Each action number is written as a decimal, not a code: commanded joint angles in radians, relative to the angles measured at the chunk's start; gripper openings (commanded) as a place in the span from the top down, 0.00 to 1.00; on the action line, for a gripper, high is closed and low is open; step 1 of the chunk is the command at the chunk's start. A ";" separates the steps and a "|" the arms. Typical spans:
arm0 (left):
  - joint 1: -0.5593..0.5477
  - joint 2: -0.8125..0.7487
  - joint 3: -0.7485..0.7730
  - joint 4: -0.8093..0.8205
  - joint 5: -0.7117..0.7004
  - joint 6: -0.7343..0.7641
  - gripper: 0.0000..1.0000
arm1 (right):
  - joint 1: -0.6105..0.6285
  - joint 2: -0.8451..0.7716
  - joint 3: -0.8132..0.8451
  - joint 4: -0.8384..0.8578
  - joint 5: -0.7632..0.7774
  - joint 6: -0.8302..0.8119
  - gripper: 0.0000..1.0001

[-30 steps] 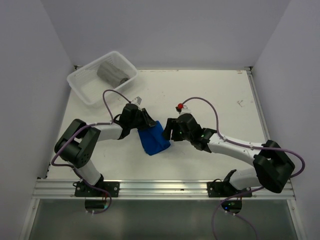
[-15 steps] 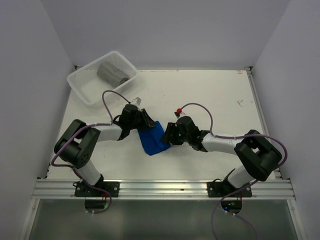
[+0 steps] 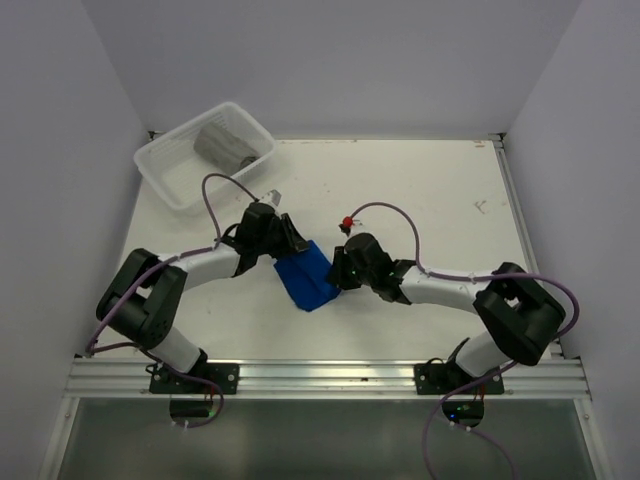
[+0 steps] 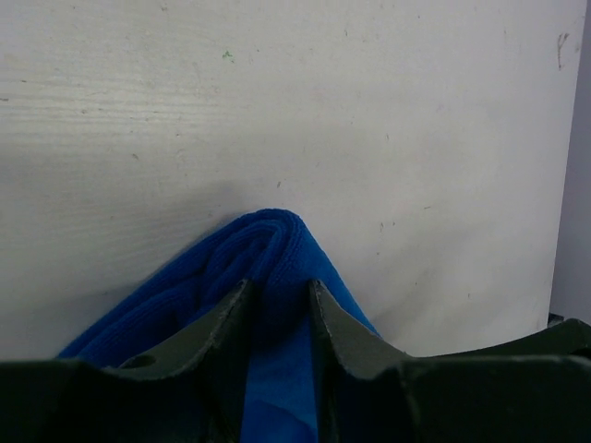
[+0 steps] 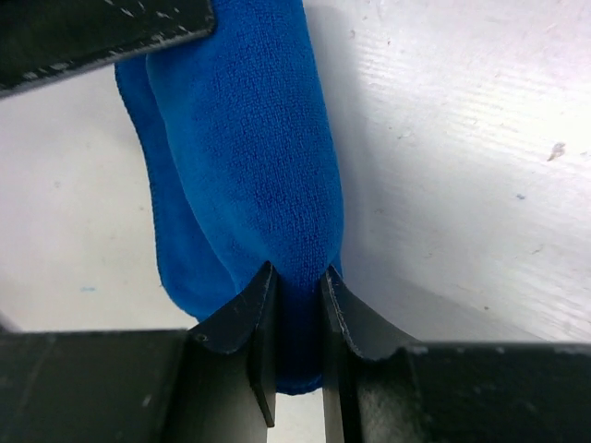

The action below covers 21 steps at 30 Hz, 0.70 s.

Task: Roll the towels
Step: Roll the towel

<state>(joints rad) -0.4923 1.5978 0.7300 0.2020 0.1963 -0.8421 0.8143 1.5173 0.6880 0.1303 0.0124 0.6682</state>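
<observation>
The royal blue towel (image 3: 306,279), folded into a thick bundle, lies on the white table between both arms. My left gripper (image 3: 293,244) is shut on its upper left corner; the left wrist view shows the fold (image 4: 268,249) pinched between the dark fingers (image 4: 226,323). My right gripper (image 3: 338,272) is shut on its right edge; the right wrist view shows the blue cloth (image 5: 249,138) squeezed between the fingers (image 5: 249,318). The grey towel (image 3: 225,145) lies rolled in the white plastic basket (image 3: 165,170) at the back left.
The basket stands at the table's far left corner by the left wall. A small red-tipped part (image 3: 347,221) sits on the right arm's cable just behind the right gripper. Enclosure walls close in on both sides and the back.
The right gripper has lowered at the blue towel and closed on its edge. The left gripper has barely moved, and the towel still lies bunched between them.
</observation>
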 commanded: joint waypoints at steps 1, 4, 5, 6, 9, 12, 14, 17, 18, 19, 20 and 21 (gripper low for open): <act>-0.002 -0.078 0.072 -0.157 -0.064 0.063 0.66 | 0.052 -0.034 0.067 -0.177 0.234 -0.166 0.97; -0.002 -0.111 0.092 -0.179 -0.058 0.063 0.66 | 0.114 -0.020 0.114 -0.245 0.391 -0.254 0.97; -0.002 -0.127 0.092 -0.177 -0.055 0.057 0.66 | 0.132 -0.011 0.126 -0.259 0.440 -0.301 0.97; -0.002 -0.133 0.092 -0.177 -0.054 0.055 0.66 | 0.149 -0.002 0.151 -0.271 0.501 -0.318 0.97; -0.002 -0.144 0.091 -0.170 -0.044 0.052 0.66 | 0.203 0.044 0.192 -0.301 0.619 -0.369 0.98; -0.002 -0.139 0.092 -0.165 -0.040 0.052 0.66 | 0.267 0.096 0.244 -0.336 0.731 -0.387 0.99; -0.003 -0.137 0.088 -0.151 -0.032 0.044 0.66 | 0.328 0.150 0.277 -0.373 0.851 -0.384 0.99; -0.003 -0.127 0.082 -0.133 -0.017 0.037 0.66 | 0.400 0.233 0.362 -0.428 0.946 -0.365 0.99; -0.003 -0.125 0.080 -0.130 -0.014 0.034 0.66 | 0.416 0.256 0.379 -0.448 0.963 -0.354 0.99; -0.003 -0.121 0.078 -0.125 -0.003 0.032 0.66 | 0.445 0.276 0.399 -0.471 0.986 -0.339 0.99; -0.003 -0.116 0.072 -0.115 0.002 0.023 0.66 | 0.459 0.293 0.428 -0.513 1.023 -0.302 0.97; -0.003 -0.114 0.068 -0.107 0.009 0.021 0.66 | 0.471 0.323 0.441 -0.532 1.035 -0.283 0.96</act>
<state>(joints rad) -0.4923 1.4773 0.7929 0.0437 0.1764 -0.8181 1.2484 1.7939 1.0653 -0.2882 0.8871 0.3248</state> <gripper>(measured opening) 0.338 0.215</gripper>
